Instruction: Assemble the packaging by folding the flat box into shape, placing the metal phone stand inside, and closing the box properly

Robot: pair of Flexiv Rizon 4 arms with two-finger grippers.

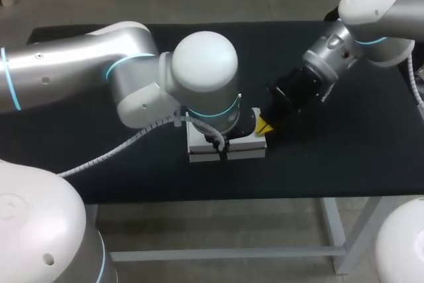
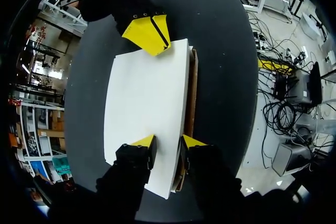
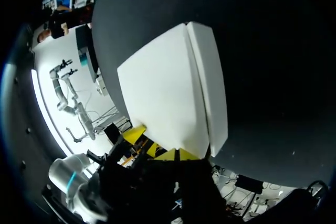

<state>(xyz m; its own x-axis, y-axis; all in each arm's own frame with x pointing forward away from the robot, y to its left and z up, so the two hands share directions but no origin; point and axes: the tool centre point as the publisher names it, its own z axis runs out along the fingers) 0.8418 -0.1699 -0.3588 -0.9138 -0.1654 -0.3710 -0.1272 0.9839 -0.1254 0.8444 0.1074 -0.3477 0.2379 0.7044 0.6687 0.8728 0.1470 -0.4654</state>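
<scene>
in the head view the white box (image 1: 248, 145) is lying flat on the black table (image 1: 344, 150), just toward six o'clock from the table's middle. the left arm (image 1: 79, 57) is coming in from nine o'clock and its wrist is covering the box's eleven o'clock part, so its tool is mostly hidden here. the right arm (image 1: 371, 4) is coming in from two o'clock, and the right gripper (image 1: 265, 126) is sitting at the box's three o'clock end, touching it. in the left wrist view the left gripper (image 2: 168, 142) is standing apart over the near end of the box (image 2: 147, 108). one fingertip (image 2: 144, 142) is resting over the white top and the other is sitting just outside the long side, where a brown cardboard edge (image 2: 192, 93) is showing. i am judging this as straddling rather than pinching. straight ahead, at this gripper's twelve o'clock, the right gripper (image 2: 151, 34) is showing its yellow tips pressed together with nothing between them, touching the far end of the top. in the right wrist view the right gripper (image 3: 177, 155) is lying with tips together against the near end of the box (image 3: 163, 93), and a narrow white side panel (image 3: 210, 82) is running along the top past a crease. the phone stand is not showing anywhere, so i cannot tell whether it is inside. the box is looking like thin card: light, smooth, likely sliding when pushed from one end, stiff at creases but denting easily mid-panel. i would be taking hold across the long sides near a corner, or pinching a flap by its free edge.
</scene>
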